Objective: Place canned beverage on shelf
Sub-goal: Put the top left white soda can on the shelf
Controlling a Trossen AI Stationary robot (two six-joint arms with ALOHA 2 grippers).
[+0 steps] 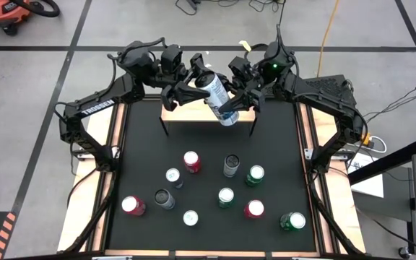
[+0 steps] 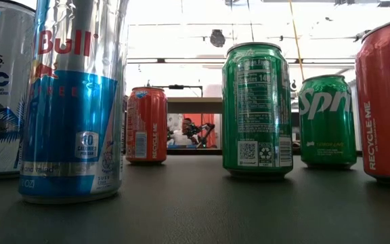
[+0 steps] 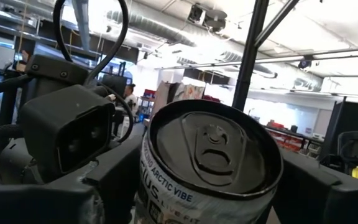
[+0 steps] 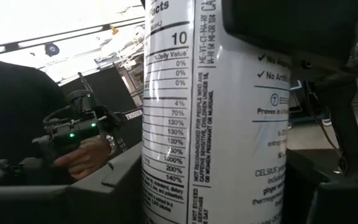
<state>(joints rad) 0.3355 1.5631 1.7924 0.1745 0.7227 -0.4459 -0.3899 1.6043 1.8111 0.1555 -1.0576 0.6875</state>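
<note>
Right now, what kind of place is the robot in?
Probably a workshop or robot lab: bare ceiling ducts overhead, a shop vacuum and a yellow cable on the tiled floor beside the black table.

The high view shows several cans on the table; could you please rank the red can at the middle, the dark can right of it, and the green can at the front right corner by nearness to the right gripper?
From the right gripper, shut on the white can above the shelf:
1. Dark can, just right of centre.
2. Red can, left of it.
3. Green can, front right corner.
</note>
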